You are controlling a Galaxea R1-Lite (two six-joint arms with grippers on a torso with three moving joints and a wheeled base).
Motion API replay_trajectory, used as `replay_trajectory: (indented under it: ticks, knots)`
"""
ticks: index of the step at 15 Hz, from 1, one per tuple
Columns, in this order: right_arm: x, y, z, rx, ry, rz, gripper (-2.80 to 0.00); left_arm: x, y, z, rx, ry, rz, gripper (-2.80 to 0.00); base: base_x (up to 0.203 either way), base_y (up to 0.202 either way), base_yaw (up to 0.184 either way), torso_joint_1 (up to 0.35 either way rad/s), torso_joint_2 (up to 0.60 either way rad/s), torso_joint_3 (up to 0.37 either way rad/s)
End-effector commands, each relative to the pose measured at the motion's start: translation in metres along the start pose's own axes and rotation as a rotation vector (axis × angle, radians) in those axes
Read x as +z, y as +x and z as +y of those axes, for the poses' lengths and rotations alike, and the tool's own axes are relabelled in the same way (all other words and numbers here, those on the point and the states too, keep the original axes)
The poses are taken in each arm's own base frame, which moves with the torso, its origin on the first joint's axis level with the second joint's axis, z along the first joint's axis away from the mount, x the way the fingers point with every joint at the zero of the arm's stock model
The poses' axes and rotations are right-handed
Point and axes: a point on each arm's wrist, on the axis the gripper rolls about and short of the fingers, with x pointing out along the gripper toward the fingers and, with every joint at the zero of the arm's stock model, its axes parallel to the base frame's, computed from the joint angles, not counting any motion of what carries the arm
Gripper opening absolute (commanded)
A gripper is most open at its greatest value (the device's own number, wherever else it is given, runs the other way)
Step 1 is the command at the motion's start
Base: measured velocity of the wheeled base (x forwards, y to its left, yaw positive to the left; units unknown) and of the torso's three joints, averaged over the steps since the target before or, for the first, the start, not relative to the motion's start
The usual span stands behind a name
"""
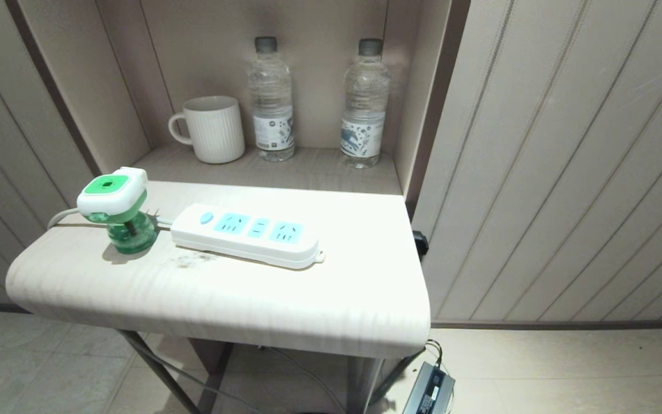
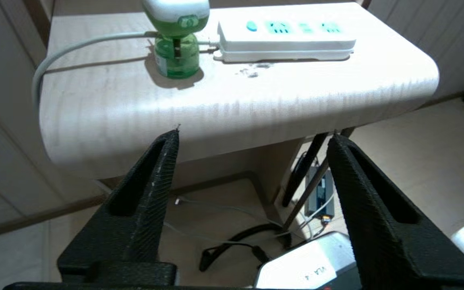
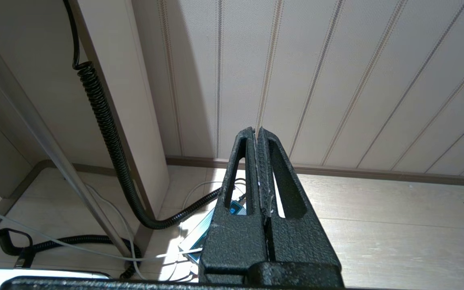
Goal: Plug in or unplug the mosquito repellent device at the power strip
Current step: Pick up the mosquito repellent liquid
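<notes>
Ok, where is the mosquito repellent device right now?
In the head view the mosquito repellent device stands upright on the left of the table, unplugged, just beyond the power strip's button end.

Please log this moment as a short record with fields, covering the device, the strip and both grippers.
device: mosquito repellent device upright on the table, unplugged, beside the strip's button end
strip: power strip flat, sockets empty
left gripper: left gripper open, empty, below the table edge
right gripper: right gripper shut, parked low near the wall
background: mug, two water bottles
</notes>
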Motion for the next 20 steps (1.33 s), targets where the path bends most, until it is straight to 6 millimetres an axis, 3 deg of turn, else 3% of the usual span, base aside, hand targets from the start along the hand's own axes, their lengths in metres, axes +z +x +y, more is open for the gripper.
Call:
replay_trajectory:
  ticks: [1,3,10,14,17,20]
  knots:
    - [0.0,0.0,0.0,0.0,0.0,0.0,-2.8,0.008,0.015,0.003,0.008,-0.021,0.04,0.0,0.0,0.0,0.0,0.0,0.0,0.0]
    - [0.0,0.0,0.0,0.0,0.0,0.0,-2.8,0.017,0.032,0.007,0.061,-0.055,0.029,0.0,0.0,0.0,0.0,0.0,0.0,0.0]
    - [0.0,0.0,0.0,0.0,0.0,0.0,-2.8,0.036,0.054,0.018,0.173,-0.057,-0.027,0.0,0.0,0.0,0.0,0.0,0.0,0.0]
    - [0.0,0.0,0.0,0.0,0.0,0.0,-2.8,0.066,0.064,0.014,0.275,-0.087,-0.094,0.0,0.0,0.0,0.0,0.0,0.0,0.0]
    - [0.0,0.0,0.0,0.0,0.0,0.0,-2.8,0.08,0.101,0.017,0.496,-0.101,-0.178,0.0,0.0,0.0,0.0,0.0,0.0,0.0]
    - [0.0,0.0,0.0,-0.001,0.0,0.0,-2.8,0.076,0.127,0.014,0.519,-0.073,-0.183,0.0,0.0,0.0,0.0,0.0,0.0,0.0]
